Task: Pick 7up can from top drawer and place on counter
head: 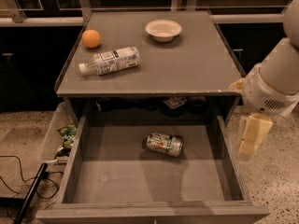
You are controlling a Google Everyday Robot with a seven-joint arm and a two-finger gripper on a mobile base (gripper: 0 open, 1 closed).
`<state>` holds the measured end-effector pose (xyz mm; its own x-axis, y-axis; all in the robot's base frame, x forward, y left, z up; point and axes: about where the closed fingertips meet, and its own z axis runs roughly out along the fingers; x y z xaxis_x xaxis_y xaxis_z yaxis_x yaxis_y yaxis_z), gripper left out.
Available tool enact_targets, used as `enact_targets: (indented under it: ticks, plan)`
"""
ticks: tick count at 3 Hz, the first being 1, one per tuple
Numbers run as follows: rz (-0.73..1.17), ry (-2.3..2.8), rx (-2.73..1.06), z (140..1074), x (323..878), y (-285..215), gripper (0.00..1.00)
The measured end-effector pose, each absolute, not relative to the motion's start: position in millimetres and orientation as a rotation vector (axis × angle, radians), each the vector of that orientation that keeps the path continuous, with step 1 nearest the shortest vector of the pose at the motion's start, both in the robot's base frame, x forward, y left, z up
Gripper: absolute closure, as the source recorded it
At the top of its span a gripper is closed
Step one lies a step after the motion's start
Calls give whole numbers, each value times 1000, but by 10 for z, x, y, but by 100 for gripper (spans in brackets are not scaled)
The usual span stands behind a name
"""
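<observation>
the scene is dim and warm-toned, lit from above. the counter (187,69) catches the most light and shows a soft sheen, while the background behind it falls almost black. its overhang throws deep shadow across the back of the top drawer (117,181), and the 7up can (164,144) casts a small dark shadow beside it. the gripper (251,136), hanging at the right edge beside the drawer, looks pale and brightly lit against the floor (275,190)

The can (164,144) lies on its side mid-floor in the open drawer (117,181), the counter (191,71) carries an orange (91,38) near its rear left corner, a bottle (110,61) lying near its left edge and a bowl (163,30) near its rear edge, and the gripper (247,146) hangs outside the drawer's right wall.
</observation>
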<state>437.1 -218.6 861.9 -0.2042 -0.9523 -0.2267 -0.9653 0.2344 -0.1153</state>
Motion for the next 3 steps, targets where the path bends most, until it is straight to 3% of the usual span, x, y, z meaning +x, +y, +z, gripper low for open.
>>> enact_targets:
  ticks: [3]
  plan:
    - [206, 2188, -1811, 7862, 4494, -2047, 0]
